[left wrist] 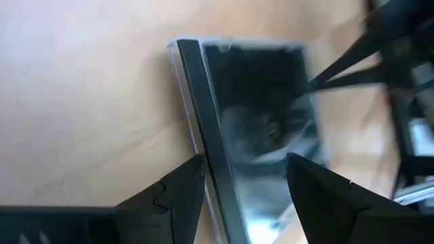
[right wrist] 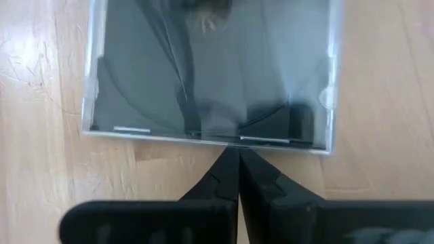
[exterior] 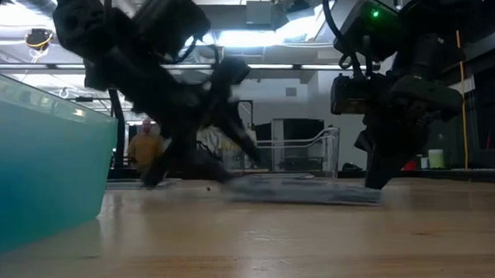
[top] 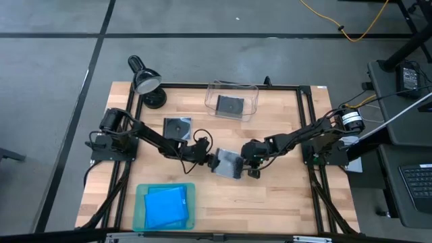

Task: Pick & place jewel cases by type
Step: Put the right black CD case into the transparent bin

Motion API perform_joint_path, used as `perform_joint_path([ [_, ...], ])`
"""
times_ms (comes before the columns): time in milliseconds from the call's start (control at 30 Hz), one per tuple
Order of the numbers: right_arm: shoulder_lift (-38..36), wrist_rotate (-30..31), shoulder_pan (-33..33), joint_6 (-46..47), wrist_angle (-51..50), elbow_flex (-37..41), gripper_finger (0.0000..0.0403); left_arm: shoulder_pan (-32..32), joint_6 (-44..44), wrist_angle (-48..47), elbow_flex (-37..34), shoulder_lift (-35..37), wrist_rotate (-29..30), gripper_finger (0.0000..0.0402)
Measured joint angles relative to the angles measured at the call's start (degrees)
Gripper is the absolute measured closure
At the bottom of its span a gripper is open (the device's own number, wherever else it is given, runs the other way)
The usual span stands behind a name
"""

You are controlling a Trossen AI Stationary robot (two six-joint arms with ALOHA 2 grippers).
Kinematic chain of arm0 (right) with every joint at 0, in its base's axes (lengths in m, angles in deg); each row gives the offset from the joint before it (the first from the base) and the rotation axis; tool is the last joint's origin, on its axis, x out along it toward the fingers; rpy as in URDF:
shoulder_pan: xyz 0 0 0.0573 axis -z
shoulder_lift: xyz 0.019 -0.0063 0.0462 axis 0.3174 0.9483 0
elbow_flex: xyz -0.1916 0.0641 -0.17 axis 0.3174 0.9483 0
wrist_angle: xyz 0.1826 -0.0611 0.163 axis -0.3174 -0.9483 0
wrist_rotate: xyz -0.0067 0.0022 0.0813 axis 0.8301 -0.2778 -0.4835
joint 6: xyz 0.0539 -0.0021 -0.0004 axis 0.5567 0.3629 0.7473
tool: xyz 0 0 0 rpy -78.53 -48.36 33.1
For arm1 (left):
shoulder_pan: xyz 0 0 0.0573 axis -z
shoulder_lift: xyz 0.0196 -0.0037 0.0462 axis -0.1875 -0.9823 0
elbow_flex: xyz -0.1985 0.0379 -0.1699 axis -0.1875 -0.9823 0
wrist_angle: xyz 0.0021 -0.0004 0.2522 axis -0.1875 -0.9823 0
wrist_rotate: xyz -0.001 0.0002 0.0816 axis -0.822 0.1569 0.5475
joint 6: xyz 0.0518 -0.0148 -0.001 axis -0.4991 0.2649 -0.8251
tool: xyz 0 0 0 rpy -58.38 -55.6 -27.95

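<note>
With my left claw [left wrist: 241, 186] spread astride the square dark grey jewel case's [top: 228, 164] edge on the wooden counter [top: 283, 196] and my right claw [right wrist: 239, 169] pinched shut against it, I must clamp next.

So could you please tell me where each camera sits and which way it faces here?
High view: above, facing straight down; both arms meet at the grey case.
Low view: tabletop height, facing the room; both arms, same case.
Left wrist view: open left gripper straddling the case edge.
Right wrist view: shut right gripper against the case edge.
All four share that case.
</note>
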Motion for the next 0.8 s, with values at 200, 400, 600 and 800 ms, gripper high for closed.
perform_joint_path([
  [200, 0.00, -0.08, 0.06, -0.62, -0.22, -0.02, 0.0396, -0.07, -2.06, 0.06, 0.02, 3.57, 4.07, 0.0207],
  [400, 0.02, -0.11, 0.08, -1.16, -0.15, -0.12, 0.0396, -0.04, -4.60, 4.49, 0.86, 7.60, 3.97, 0.0208],
  [600, 0.04, 0.01, 0.10, -1.20, 0.37, -0.22, 0.0396, 0.04, -7.50, 1.51, 2.43, 8.47, 1.73, 0.0208],
  [800, 0.09, 0.08, 0.10, -1.21, 0.68, -0.26, 0.0396, 0.11, -8.30, -0.85, 4.76, 5.96, -1.55, 0.0208],
])
